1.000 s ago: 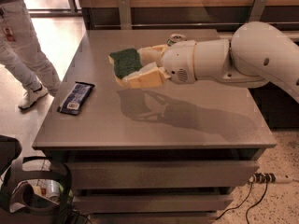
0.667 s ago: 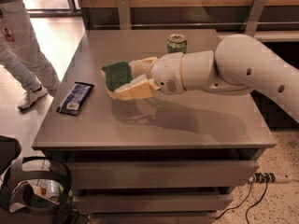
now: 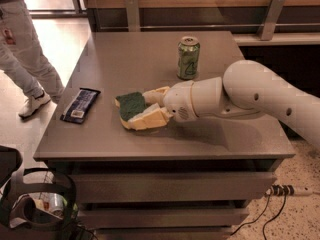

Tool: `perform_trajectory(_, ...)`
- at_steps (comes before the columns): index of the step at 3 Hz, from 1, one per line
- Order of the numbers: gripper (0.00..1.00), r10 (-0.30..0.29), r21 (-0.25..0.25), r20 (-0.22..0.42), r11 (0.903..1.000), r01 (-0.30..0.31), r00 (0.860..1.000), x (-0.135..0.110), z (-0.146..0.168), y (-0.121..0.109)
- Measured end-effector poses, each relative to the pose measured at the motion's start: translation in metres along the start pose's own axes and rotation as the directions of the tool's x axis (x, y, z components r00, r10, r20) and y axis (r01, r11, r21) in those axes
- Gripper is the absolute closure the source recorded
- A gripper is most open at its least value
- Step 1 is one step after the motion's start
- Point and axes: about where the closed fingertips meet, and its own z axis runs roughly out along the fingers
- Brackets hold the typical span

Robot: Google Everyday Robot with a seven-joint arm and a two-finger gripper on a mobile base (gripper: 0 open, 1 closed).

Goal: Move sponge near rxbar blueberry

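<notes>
- gripper (image 3: pixel 132 113) left of centre frame, low over the surface (image 3: pixel 140 59), arm (image 3: pixel 260 91) coming in from the right
- fingers (image 3: pixel 150 120) pinching the sponge (image 3: pixel 131 105), one on each side
- sponge green top up, yellow edge toward frame left; long axis hard to tell in the grip
- rxbar blueberry (image 3: pixel 80 105) flat at left, near sponge, not touching; long axis runs upper right to lower left, white label at lower end
- green can (image 3: pixel 188 58) upright, upper centre
- person (image 3: pixel 25 59) standing upper left

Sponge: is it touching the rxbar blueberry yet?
No, the sponge, gripped by the hand at mid-table, is apart from the rxbar blueberry near the left edge.
</notes>
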Motion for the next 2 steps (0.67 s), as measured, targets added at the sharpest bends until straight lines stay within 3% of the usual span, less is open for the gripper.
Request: perform_trajectory(2,0.52,-0.005,-0.007,-0.001,1.0000,0.004,1.000,-0.0018,0.0029,0.0029)
